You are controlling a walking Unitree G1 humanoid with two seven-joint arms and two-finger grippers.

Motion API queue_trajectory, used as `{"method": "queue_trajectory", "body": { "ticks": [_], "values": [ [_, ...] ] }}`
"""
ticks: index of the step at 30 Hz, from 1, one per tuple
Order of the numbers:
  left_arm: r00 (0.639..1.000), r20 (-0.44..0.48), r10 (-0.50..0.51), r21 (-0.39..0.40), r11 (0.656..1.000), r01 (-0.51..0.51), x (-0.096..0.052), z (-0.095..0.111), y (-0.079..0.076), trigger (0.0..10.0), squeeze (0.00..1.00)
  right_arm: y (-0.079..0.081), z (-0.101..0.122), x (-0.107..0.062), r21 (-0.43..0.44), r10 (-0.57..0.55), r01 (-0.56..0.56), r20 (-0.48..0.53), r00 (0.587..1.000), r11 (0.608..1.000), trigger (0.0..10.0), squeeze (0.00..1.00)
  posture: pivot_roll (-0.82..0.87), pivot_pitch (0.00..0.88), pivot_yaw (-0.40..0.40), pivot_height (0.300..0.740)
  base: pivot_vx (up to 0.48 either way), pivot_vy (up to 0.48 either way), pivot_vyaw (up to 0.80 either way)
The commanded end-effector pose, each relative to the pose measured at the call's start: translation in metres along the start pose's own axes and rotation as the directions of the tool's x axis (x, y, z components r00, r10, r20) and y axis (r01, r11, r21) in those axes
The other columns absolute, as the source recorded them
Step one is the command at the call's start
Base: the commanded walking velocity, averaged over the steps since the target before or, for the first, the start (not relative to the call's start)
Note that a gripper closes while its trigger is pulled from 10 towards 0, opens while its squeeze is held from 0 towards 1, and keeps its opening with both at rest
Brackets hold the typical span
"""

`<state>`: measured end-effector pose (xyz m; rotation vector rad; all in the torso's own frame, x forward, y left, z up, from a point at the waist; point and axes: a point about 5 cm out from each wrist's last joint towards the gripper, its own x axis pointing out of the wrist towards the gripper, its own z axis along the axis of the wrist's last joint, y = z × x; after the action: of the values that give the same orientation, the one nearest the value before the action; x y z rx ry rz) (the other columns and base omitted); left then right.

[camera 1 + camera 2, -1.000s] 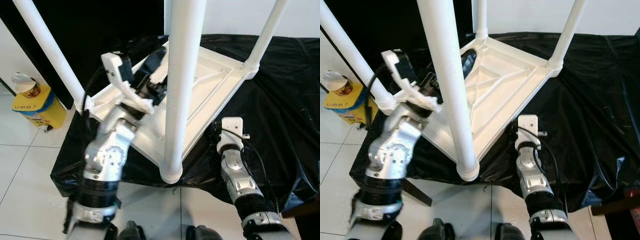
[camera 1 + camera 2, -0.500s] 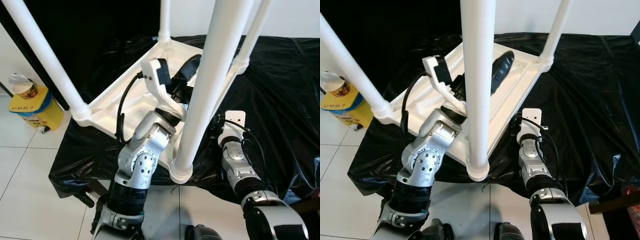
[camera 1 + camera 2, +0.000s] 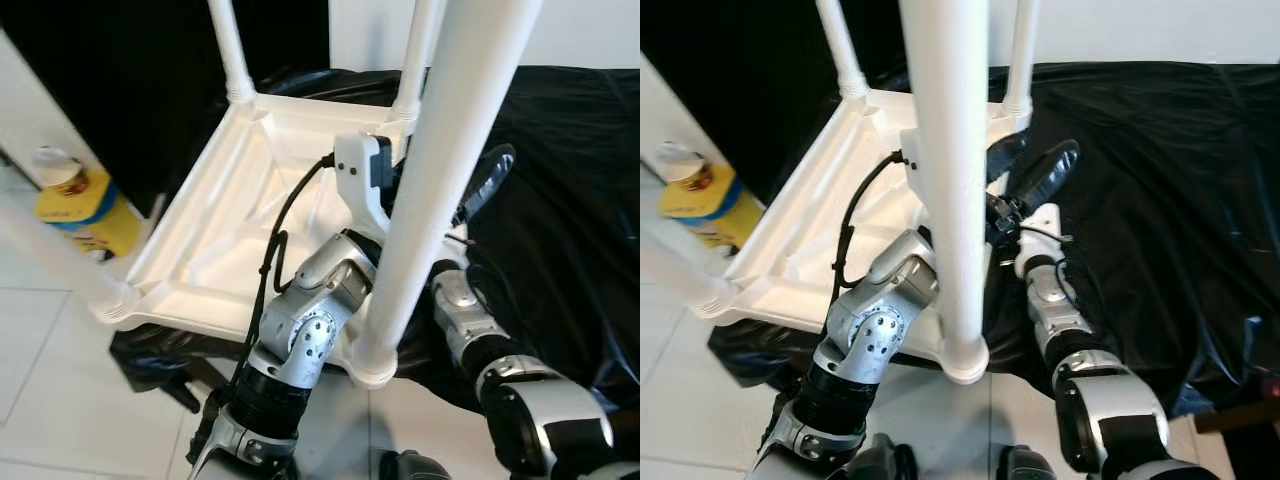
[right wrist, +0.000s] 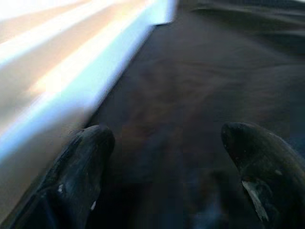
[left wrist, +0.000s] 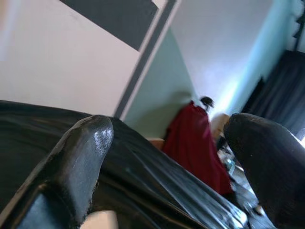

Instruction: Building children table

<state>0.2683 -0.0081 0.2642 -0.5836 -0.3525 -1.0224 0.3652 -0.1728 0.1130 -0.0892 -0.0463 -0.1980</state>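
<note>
Left eye view: the white children's table [image 3: 215, 240] lies upside down on a black plastic sheet [image 3: 560, 200], its ribbed underside facing up and its white legs [image 3: 455, 170] rising toward the camera. The left arm reaches up across the table's near edge beside the closest leg, and the left claw [image 3: 470, 195] pokes out past that leg, over the sheet at the table's right edge. One black finger [image 3: 487, 178] shows clearly there. The right arm lies low on the sheet, just right of the near corner. At the left, on the tiled floor [image 3: 40, 380], stands a yellow and blue container [image 3: 85, 212] with a small lidded cup [image 3: 62, 172] sitting on top; what either holds cannot be told.

Right eye view: the same scene, with two black fingers [image 3: 1050, 172] of the left claw spread apart beside the near leg.

Left wrist view: the left claw [image 5: 167, 157] is agape, holding nothing, over the black sheet. Beyond it are a pale wall and a red cloth shape [image 5: 195, 138].

Right wrist view: the right claw [image 4: 167, 162] is spread wide and empty, over the dark sheet, with the table's white edge [image 4: 66, 67] alongside.
</note>
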Motion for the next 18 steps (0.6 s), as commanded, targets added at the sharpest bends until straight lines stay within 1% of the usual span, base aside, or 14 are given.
{"method": "queue_trajectory", "body": {
  "ticks": [1, 2, 5, 8, 9, 10, 11, 12, 13, 14, 15, 16, 17, 18],
  "values": [
    [1.0, 0.005, -0.005, 0.045, 0.999, 0.005, 0.0, 0.003, 0.004, 10.0, 0.0, -0.015, -0.01, -0.006, 0.051, -0.08, 0.081, -0.016, 0.997, 0.995, 10.0, 0.0, 0.12, 0.108, 0.053, 0.74, 0.0, 0.0, 0.0],
    [1.0, 0.005, -0.005, 0.045, 0.999, 0.005, 0.0, 0.003, 0.004, 10.0, 0.0, -0.015, -0.01, -0.006, 0.051, -0.08, 0.081, -0.016, 0.997, 0.995, 10.0, 0.0, 0.12, 0.108, 0.053, 0.74, 0.0, 0.0, 0.0],
    [1.0, -0.021, 0.007, 0.094, 0.996, -0.005, -0.008, 0.005, 0.011, 10.0, 0.0, -0.019, -0.009, -0.008, 0.084, -0.088, 0.086, 0.015, 0.996, 0.993, 10.0, 0.0, 0.12, 0.109, 0.052, 0.74, 0.0, 0.0, 0.0],
    [1.0, -0.021, 0.007, 0.094, 0.996, -0.005, -0.008, 0.005, 0.011, 10.0, 0.0, -0.019, -0.009, -0.008, 0.084, -0.088, 0.086, 0.015, 0.996, 0.993, 10.0, 0.0, 0.12, 0.109, 0.052, 0.74, 0.0, 0.0, 0.0],
    [0.997, -0.082, 0.003, 0.184, 0.983, 0.012, -0.024, 0.007, 0.021, 10.0, 0.0, -0.017, -0.007, -0.012, 0.107, -0.039, 0.032, 0.066, 0.997, 0.994, 10.0, 0.0, 0.12, 0.111, 0.044, 0.74, 0.0, 0.0, 0.0],
    [0.997, -0.082, 0.003, 0.184, 0.983, 0.012, -0.024, 0.007, 0.021, 10.0, 0.0, -0.017, -0.007, -0.012, 0.107, -0.039, 0.032, 0.066, 0.997, 0.994, 10.0, 0.0, 0.12, 0.111, 0.044, 0.74, 0.0, 0.0, 0.0],
    [0.987, -0.161, 0.016, 0.321, 0.946, 0.037, -0.043, 0.011, 0.034, 10.0, 0.0, -0.014, -0.006, -0.019, 0.105, 0.048, -0.06, 0.115, 0.992, 0.993, 10.0, 0.0, 0.12, 0.113, 0.038, 0.74, 0.0, 0.0, 0.0],
    [0.967, -0.253, 0.035, 0.418, 0.905, 0.077, -0.062, 0.012, 0.044, 10.0, 0.0, -0.013, -0.006, -0.028, 0.07, 0.147, -0.16, 0.161, 0.976, 0.985, 10.0, 0.0, 0.12, 0.114, 0.036, 0.74, 0.0, 0.0, 0.0],
    [0.948, -0.314, 0.05, 0.469, 0.876, 0.109, -0.073, 0.013, 0.049, 10.0, 0.0, -0.011, -0.006, -0.034, 0.041, 0.213, -0.225, 0.185, 0.959, 0.974, 10.0, 0.0, 0.12, 0.114, 0.036, 0.74, 0.0, 0.0, 0.0],
    [0.948, -0.314, 0.05, 0.469, 0.876, 0.109, -0.073, 0.013, 0.049, 10.0, 0.0, -0.011, -0.006, -0.034, 0.041, 0.213, -0.225, 0.185, 0.959, 0.974, 10.0, 0.0, 0.12, 0.114, 0.036, 0.74, 0.0, 0.0, 0.0],
    [0.931, -0.36, 0.06, 0.491, 0.86, 0.135, -0.084, 0.012, 0.053, 10.0, 0.0, -0.015, -0.007, -0.038, -0.002, 0.254, -0.258, 0.195, 0.947, 0.966, 10.0, 0.0, 0.11, 0.114, 0.036, 0.74, 0.0, 0.0, 0.0],
    [0.922, -0.383, 0.062, 0.495, 0.856, 0.148, -0.089, 0.012, 0.054, 10.0, 0.0, -0.017, -0.007, -0.041, -0.027, 0.269, -0.269, 0.199, 0.942, 0.963, 10.0, 0.0, 0.11, 0.114, 0.036, 0.74, 0.0, 0.0, 0.0],
    [0.922, -0.383, 0.062, 0.495, 0.856, 0.148, -0.089, 0.012, 0.054, 10.0, 0.0, -0.017, -0.007, -0.041, -0.027, 0.269, -0.269, 0.199, 0.942, 0.963, 10.0, 0.0, 0.11, 0.114, 0.036, 0.74, 0.0, 0.0, 0.0],
    [0.908, -0.414, 0.067, 0.501, 0.849, 0.166, -0.096, 0.01, 0.056, 10.0, 0.0, -0.023, -0.006, -0.042, -0.045, 0.274, -0.27, 0.194, 0.942, 0.962, 10.0, 0.0, 0.11, 0.115, 0.034, 0.74, 0.0, 0.0, 0.0]
  ]
}}
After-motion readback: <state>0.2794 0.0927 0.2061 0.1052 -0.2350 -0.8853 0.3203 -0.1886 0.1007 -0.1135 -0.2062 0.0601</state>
